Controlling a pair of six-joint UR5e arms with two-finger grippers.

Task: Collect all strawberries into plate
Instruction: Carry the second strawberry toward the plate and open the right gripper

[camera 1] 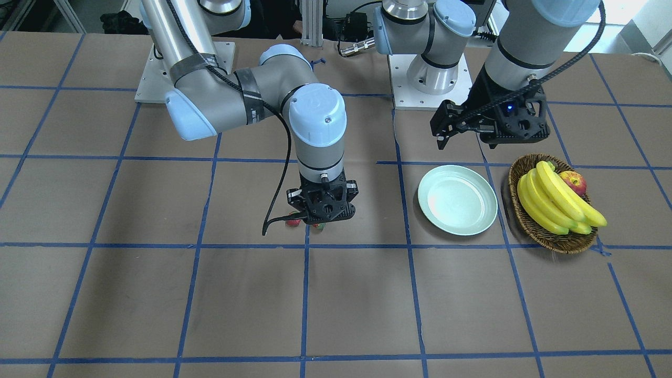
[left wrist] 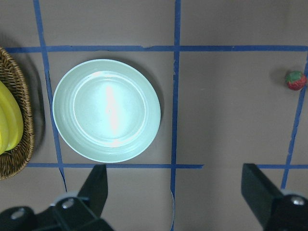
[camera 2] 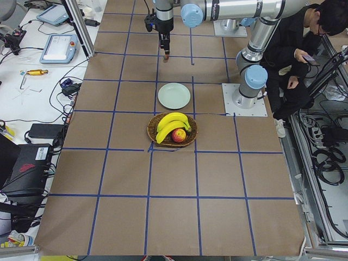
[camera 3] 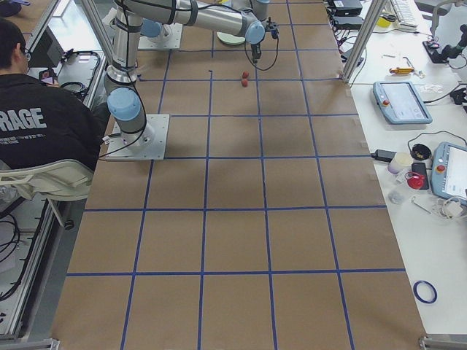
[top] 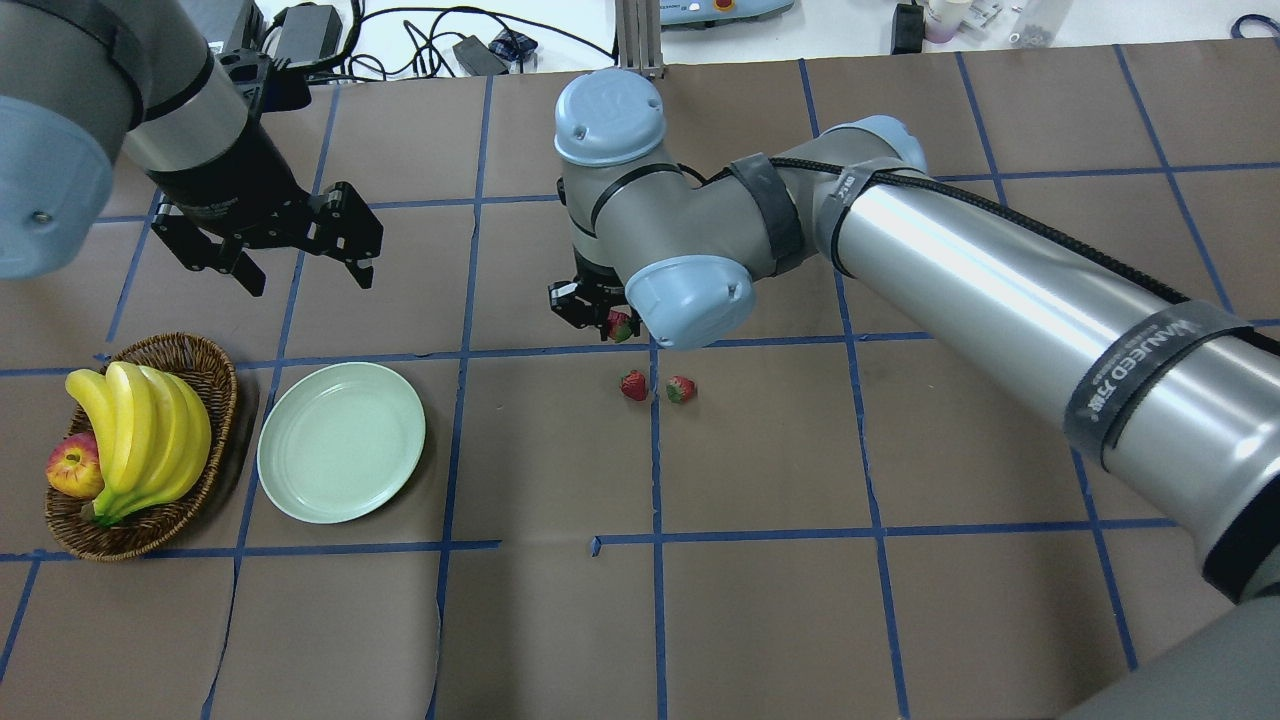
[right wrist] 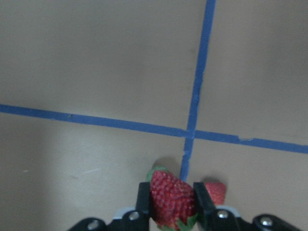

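Note:
My right gripper [top: 603,312] is shut on a red strawberry [right wrist: 172,197], which also shows in the overhead view [top: 620,326]. Two more strawberries [top: 634,385] [top: 681,389] lie on the table close by, and they show below the gripper [camera 1: 321,210] in the front view [camera 1: 293,222] [camera 1: 317,226]. The mint-green plate [top: 341,441] [camera 1: 457,199] is empty. My left gripper [top: 305,275] [camera 1: 443,137] is open and empty, hovering beyond the plate. Its wrist view shows the plate [left wrist: 106,110] and one strawberry [left wrist: 295,80].
A brown wicker basket [top: 215,370] [camera 1: 556,244] with bananas [top: 140,425] and a red-yellow apple [top: 72,468] stands right beside the plate. Blue tape lines grid the brown table. A person sits behind the robot in the side views.

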